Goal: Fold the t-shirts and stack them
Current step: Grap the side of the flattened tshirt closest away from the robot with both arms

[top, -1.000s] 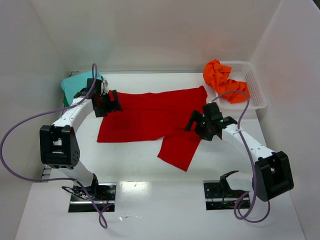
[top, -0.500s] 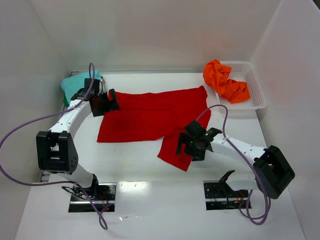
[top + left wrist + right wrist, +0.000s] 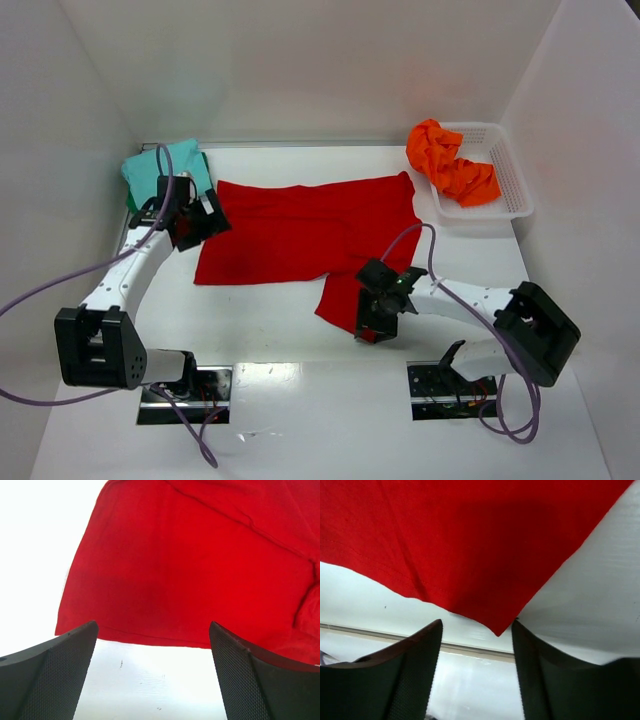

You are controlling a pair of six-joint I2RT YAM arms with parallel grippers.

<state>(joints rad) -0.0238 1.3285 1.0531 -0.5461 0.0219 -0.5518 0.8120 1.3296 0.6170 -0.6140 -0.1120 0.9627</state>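
Right gripper (image 3: 374,322) sits low at the near tip of the bright red cloth t-shirt (image 3: 300,230). Its jaws are spread, and in the right wrist view (image 3: 476,626) the pointed corner of the red hem lies in the gap between the two dark fingers (image 3: 415,670). Whether the pads touch the cloth cannot be told. Left gripper (image 3: 207,213) is over the far left part of the same shirt, also released and holding nothing. Its wrist view (image 3: 152,630) shows the cloth's hem and a strip of white tabletop (image 3: 150,680) between its textured black fingers (image 3: 55,670). The red shirt lies spread across the middle of the white table (image 3: 270,345), with one flap reaching toward the near right. A teal-turquoise shirt (image 3: 158,166) lies at the far left, just beside the red one. An orange shirt (image 3: 448,165) is bunched up, draped over the left rim of the white plastic mesh basket (image 3: 515,195) at the far right.
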